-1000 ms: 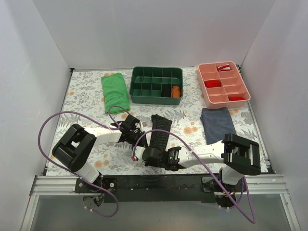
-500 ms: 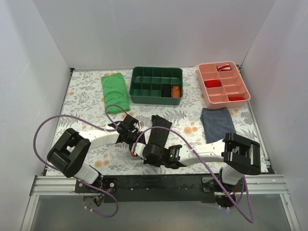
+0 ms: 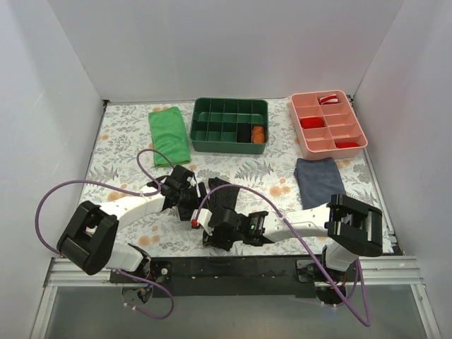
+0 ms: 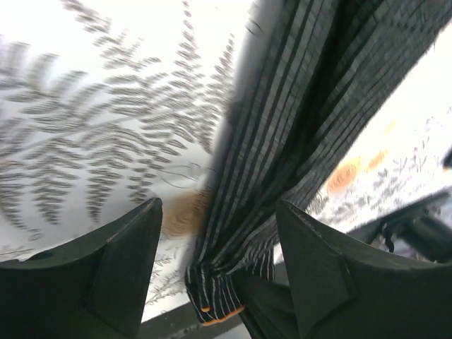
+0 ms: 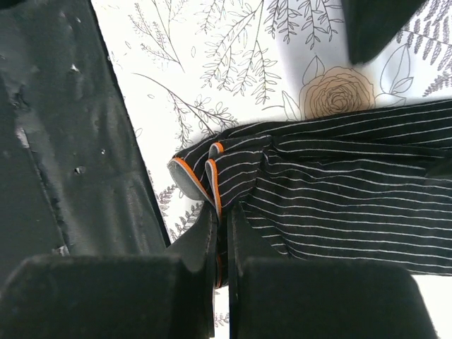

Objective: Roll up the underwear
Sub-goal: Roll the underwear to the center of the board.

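**Two jaws at one striped pair: right pinching, left spread**

Right jaws are pressed together on a bunched, orange-edged corner of the underwear [image 5: 353, 191], with the fabric caught between the dark fingers [image 5: 106, 296]. From that pinch the black, pale-striped cloth stretches away across the flowered bench [image 3: 127, 152].

Left jaws stand spread, one finger on each side of the striped cloth. The cloth runs down between them to a gathered end. Whether either finger touches it cannot be told.

Seen from above, the garment lies as a narrow dark strip at the near middle of the bench. The left jaws are at its left edge and the right jaws at its near end.

Right of it, apart, lies a folded navy garment [image 3: 319, 182]. At the far left rests a folded green cloth [image 3: 168, 135]. Just right of that sits a green divided tray [image 3: 229, 126] with something orange [image 3: 258, 134] in one compartment. A pink divided tray [image 3: 328, 123] stands at the far right.
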`<state>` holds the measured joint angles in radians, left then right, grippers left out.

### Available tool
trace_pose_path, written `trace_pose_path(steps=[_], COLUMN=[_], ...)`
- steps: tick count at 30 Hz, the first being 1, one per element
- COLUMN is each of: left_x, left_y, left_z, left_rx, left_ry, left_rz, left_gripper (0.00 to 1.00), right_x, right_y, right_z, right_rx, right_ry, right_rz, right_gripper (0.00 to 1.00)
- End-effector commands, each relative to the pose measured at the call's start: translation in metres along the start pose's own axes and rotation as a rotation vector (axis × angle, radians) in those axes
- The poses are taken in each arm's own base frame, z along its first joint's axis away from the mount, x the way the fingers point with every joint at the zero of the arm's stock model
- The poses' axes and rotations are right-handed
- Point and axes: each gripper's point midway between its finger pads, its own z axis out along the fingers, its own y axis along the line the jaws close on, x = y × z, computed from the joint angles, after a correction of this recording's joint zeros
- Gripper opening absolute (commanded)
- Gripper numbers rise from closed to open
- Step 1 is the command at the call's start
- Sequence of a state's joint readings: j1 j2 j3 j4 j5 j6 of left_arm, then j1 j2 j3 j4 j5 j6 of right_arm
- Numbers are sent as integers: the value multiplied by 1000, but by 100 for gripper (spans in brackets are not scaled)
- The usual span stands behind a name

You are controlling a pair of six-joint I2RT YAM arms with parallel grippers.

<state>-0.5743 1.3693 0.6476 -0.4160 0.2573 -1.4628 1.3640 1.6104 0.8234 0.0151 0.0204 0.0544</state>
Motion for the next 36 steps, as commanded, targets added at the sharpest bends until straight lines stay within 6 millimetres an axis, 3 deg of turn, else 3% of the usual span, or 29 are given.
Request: trace_pose_path(steps=[1, 14, 23, 27, 36], left_x=[-13, -47, -56, -48, -44], left_y=[35, 66, 48, 40, 42], left_z=[-5, -31, -59, -63, -65], left_rx=[-148, -245, -146, -81, -78], left_ry=[-89, -238, -346, -336, -337], left_rz=[-66, -185, -182, -191, -178], left_gripper=[66, 68, 73, 74, 74], right_x=[27, 17, 1, 3, -9], right_y=[17, 9, -7, -14, -29], right_z=[-2, -4, -7, -7, -11], right_rx=[-105, -127, -180, -212, -288], right_ry=[77, 59, 16, 32, -2], right_rz=[85, 190, 307, 341, 412], right_gripper=[1, 1, 1, 1, 1])
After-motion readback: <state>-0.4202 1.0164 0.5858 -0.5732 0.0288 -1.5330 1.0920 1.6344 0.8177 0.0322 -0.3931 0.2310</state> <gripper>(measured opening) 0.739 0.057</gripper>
